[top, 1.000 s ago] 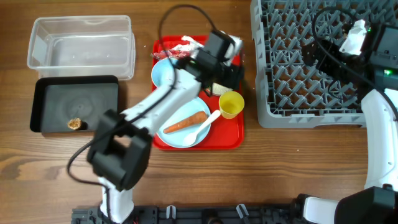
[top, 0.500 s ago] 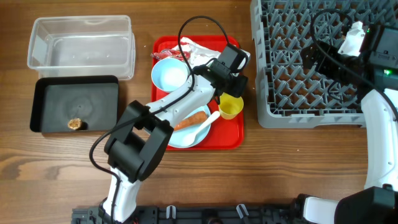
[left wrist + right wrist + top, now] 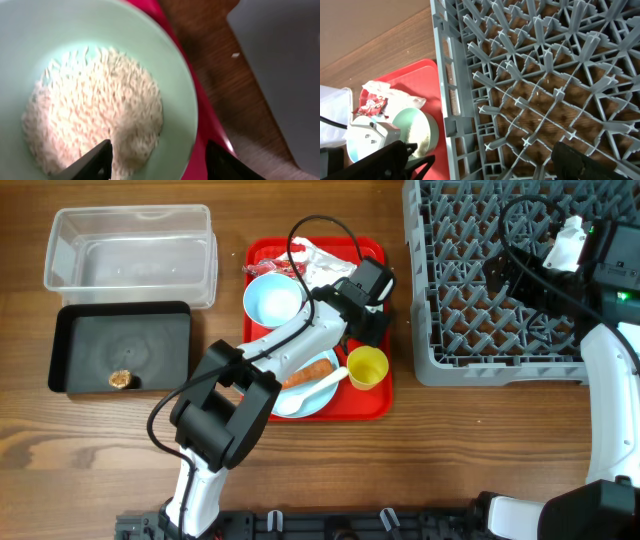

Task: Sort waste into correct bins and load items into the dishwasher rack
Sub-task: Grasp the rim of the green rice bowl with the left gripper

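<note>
A wooden table seen from above, with a flat red tray (image 3: 372, 404) near its centre. The left gripper (image 3: 159, 161) hangs over the tray's far right corner. Its fingers are apart and straddle the rim of a mint green bowl (image 3: 100, 25): one finger is inside over loose white rice (image 3: 95, 110), the other outside over the tray. Just nearer sits a small yellow cup (image 3: 367, 367). A light blue bowl (image 3: 273, 299) sits at the tray's left edge. A light blue plate (image 3: 308, 406) on the tray's near part carries an orange carrot (image 3: 312, 371) and a white spoon (image 3: 318, 388). Crumpled napkins (image 3: 322, 258) and a red wrapper (image 3: 268, 268) lie along the tray's far edge. At the table's far left corner stands a clear tub (image 3: 130, 255) and, nearer, a black tray (image 3: 120, 340) holding a small brown lump (image 3: 121, 379). The right gripper (image 3: 487, 160) hovers, fingers apart, above the grey dishwasher rack (image 3: 480, 330) at the far right corner.
</note>
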Available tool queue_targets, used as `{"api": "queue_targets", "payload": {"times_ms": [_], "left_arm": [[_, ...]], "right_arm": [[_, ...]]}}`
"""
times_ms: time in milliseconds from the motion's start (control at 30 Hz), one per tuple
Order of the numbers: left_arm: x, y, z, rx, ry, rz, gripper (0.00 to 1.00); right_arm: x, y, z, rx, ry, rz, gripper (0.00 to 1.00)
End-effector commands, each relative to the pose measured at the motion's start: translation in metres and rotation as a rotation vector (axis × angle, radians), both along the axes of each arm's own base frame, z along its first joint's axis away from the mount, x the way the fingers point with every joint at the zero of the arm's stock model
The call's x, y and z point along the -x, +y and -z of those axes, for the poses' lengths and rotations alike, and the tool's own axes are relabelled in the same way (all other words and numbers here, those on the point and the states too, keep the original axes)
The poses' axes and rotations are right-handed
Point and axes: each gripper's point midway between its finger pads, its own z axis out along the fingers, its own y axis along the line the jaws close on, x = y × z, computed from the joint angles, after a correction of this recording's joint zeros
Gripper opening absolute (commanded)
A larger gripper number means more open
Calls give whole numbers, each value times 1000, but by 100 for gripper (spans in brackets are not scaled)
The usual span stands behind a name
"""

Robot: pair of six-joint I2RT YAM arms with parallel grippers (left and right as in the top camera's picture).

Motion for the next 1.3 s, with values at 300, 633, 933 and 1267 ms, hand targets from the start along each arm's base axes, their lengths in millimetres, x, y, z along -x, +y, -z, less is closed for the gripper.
{"api": "queue_targets", "payload": {"times_ms": [300, 633, 933, 1267], "left_arm": [[-14, 5, -3, -10, -54, -75, 29], [-10, 8, 10, -28, -33, -74, 28], [-9, 13, 18, -46, -43, -84, 4], [-18, 6, 0, -11, -81, -86, 4]], "right_arm": [[-2, -2, -13, 22, -34, -5, 95], [-2, -2, -13, 22, -33, -5, 96], [0, -2, -11, 20, -25, -5, 96], [0, -2, -11, 19, -23, -4, 96]]}}
